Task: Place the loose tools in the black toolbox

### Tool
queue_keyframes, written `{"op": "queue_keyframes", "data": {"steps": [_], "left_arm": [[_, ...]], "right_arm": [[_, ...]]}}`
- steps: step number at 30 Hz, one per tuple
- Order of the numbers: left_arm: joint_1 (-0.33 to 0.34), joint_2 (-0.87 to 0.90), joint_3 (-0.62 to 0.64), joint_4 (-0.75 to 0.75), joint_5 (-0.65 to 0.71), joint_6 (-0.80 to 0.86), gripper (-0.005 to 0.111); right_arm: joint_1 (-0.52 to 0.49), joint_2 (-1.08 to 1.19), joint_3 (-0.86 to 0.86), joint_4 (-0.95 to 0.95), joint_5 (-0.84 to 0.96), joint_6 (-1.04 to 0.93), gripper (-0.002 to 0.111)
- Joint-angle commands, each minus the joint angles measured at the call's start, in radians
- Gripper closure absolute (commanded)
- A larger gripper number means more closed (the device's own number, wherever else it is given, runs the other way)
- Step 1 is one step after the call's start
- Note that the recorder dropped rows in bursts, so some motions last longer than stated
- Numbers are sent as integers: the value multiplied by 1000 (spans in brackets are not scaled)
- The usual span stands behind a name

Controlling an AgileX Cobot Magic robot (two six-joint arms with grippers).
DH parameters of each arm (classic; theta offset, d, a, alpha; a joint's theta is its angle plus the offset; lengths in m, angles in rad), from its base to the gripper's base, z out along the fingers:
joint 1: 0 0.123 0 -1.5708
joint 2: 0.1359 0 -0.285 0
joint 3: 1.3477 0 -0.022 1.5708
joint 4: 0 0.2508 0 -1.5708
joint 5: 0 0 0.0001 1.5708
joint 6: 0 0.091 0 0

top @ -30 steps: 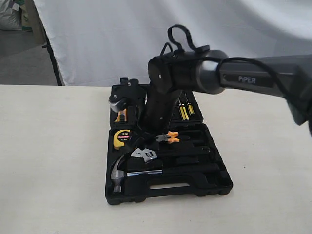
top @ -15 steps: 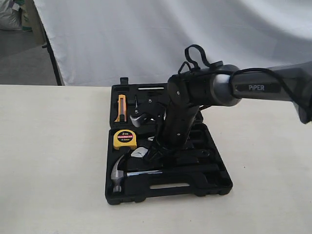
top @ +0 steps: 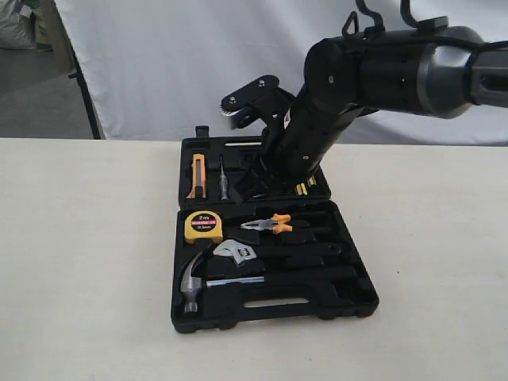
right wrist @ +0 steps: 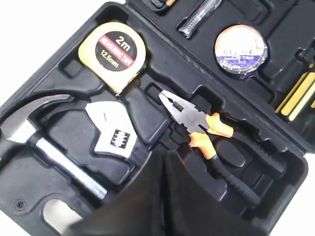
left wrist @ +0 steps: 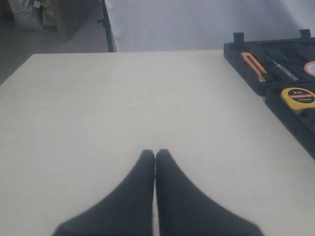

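Right gripper [right wrist: 165, 156] has risen clear of the black toolbox [top: 353, 303] within the last second, pincer closed and empty; claw hammer [top: 230, 282], adjustable wrench [top: 236, 252] and tape roll [right wrist: 240, 51] lie in recesses; left gripper [left wrist: 155, 154] closed, empty, over the table [left wrist: 98, 98]; task seemingly complete.

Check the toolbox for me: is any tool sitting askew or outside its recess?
Nothing stands out. The claw hammer, adjustable wrench, tape roll and pliers each lie down in a recess of the black toolbox, none propped on a rim or spilled onto the table.
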Motion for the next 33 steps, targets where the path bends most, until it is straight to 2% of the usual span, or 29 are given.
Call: {"op": "queue_keyframes", "data": {"steps": [1,8,12,15,23,33], "left_arm": [[25,-3,-3,4,-7,-5,106],[25,-3,-3,4,-7,-5,106],[25,-3,-3,4,-7,-5,106],[25,-3,-3,4,-7,-5,106],[25,-3,-3,4,-7,-5,106],[25,-3,-3,4,-7,-5,106]], "right_arm": [[-6,-10,-1,-8,15,33,109],[-6,-12,1,-8,107,55,109],[-6,-60,77,-8,65,82,109],[-6,-128,180,-8,-30,112,109],[-6,-320,531,86,-553,287,109],[-4,-506,876,126,-796,338,109]]}}
